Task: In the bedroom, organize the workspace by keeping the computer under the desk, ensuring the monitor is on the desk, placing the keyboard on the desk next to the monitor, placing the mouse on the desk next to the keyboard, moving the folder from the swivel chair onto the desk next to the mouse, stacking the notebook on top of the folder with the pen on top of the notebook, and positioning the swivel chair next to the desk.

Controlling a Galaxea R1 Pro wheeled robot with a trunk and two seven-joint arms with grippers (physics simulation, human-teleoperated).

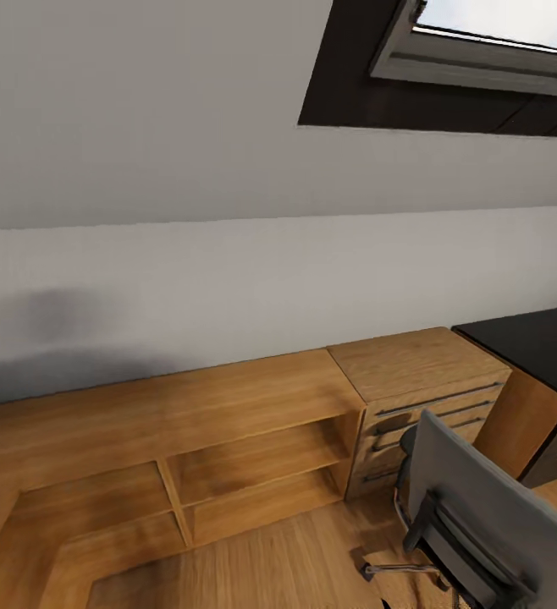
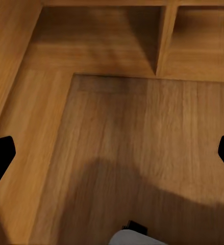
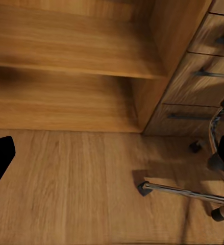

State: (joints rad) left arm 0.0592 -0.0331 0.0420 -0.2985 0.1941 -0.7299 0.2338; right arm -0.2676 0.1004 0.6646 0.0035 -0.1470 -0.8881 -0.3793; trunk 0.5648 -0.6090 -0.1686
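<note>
Along the pale grey wall, a long low light-wood open-shelf cabinet is seen from the head view, its compartments bare as far as can be made out. Above it, at the upper right, a dark-framed skylight window is set into the sloping ceiling. A light-wood drawer chest with dark bar handles is placed directly against the shelf cabinet's right end. Further right, a corner of the black tabletop of the desk is visible, with a round silver knob beneath it. In front of the drawer chest stands the swivel chair with a grey back; its chrome base leg is shown by the right wrist view resting on the wooden plank floor, near the lowest drawer.

The black fingers of the left gripper are held wide apart over bare floor before the shelf cabinet, with nothing between them. The fingers of the right gripper are likewise spread wide, and nothing is held.
</note>
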